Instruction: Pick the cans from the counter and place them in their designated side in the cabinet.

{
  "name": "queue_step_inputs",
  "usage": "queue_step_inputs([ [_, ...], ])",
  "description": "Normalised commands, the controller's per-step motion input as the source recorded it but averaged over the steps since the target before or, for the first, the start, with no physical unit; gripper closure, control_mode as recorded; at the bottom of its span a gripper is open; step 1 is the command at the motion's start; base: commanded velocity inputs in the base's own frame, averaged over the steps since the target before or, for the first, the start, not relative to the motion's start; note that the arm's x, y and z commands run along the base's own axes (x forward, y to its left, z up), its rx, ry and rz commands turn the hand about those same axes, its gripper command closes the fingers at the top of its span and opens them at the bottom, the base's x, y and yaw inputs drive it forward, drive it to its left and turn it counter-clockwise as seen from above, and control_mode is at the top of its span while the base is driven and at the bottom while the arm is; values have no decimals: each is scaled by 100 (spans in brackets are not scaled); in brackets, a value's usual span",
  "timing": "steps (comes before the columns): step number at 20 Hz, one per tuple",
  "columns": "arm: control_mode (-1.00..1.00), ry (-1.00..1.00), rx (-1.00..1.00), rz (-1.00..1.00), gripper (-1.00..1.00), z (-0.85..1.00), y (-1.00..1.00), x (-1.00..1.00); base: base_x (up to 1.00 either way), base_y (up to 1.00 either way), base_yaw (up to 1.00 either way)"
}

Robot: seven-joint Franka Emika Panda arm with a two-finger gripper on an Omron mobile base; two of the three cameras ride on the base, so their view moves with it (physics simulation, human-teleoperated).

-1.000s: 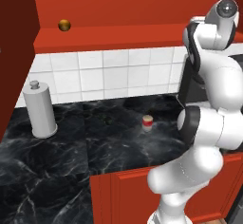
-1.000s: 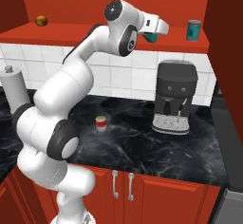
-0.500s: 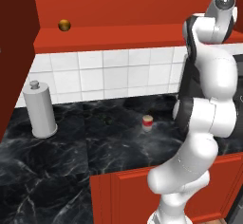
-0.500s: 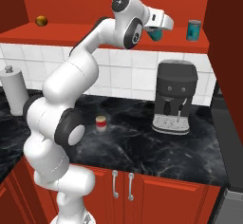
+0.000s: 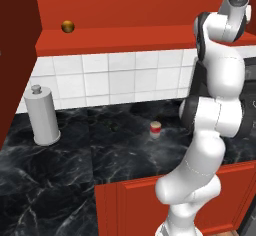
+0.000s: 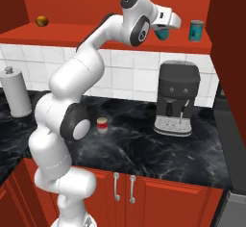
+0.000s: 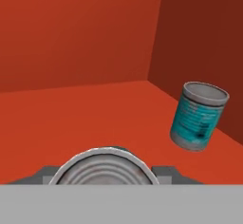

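The pincer (image 6: 162, 32) is closed around a teal can (image 7: 105, 166), a light, stiff, smooth-walled cylinder best taken across its body, held over the right of the cabinet shelf (image 6: 110, 37) near another teal can (image 6: 195, 30).

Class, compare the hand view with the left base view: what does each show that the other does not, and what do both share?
Hand view alone: a teal can standing on the shelf near the cabinet's right wall, and the silvery top of the held can in the shut tool.
Left base view alone: the red can on the black counter, the grey cylinder and the golden ball.
Both: the red cabinet shelf.
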Motion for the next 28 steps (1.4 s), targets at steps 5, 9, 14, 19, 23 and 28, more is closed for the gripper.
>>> queue_step_inputs([
  [5, -100, 2, 0, 0, 100, 0, -15, 16, 0, 0, 0],
  [9, -100, 3, 0, 0, 100, 0, -17, 16, 0, 0, 0],
  [14, -100, 3, 1, 0, 100, 0, -17, 17, 0, 0, 0],
  [19, -100, 5, 2, 0, 100, 0, -16, 19, 0, 0, 0],
  [23, -100, 7, 2, 0, 100, 0, -9, 20, 0, 0, 0],
  [28, -100, 8, 3, 0, 100, 0, -8, 19, 0, 0, 0],
])
